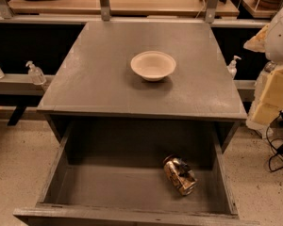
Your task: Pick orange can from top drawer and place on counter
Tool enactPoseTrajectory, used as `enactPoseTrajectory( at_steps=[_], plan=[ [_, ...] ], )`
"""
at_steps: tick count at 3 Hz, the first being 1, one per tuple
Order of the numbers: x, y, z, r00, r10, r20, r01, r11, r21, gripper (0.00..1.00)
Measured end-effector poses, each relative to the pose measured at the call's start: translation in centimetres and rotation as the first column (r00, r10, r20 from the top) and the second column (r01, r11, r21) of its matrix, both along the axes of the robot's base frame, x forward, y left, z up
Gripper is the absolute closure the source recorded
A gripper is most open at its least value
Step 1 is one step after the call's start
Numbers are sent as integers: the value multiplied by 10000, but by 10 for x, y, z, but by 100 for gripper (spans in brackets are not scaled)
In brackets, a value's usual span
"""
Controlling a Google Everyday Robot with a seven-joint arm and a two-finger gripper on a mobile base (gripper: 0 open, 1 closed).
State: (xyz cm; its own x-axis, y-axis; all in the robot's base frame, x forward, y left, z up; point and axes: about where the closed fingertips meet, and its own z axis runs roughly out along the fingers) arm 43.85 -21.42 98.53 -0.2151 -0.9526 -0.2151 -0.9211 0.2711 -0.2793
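White and pale yellow, my gripper point(272, 94) hangs at the right edge of the view, just off the right side of the grey counter point(94, 79) - I cannot tell if it is wide or narrow. On the counter a cream bowl point(153, 65) stands upright, a little in front of the middle. Below it the top drawer point(113, 187) is pulled open toward me, and the orange can point(179, 174) lies on its side on the drawer floor, near the right wall - well apart from the gripper.
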Motion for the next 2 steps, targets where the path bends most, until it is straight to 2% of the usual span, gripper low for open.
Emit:
enactPoseTrajectory(
  at_steps=[1, 2],
  plan=[
    [0, 0, 0, 10000, 0, 2, 0, 10000, 0, 0],
    [4, 2, -21, 9997, -80, -235, 84, 9999, 131, 0]
  ],
)
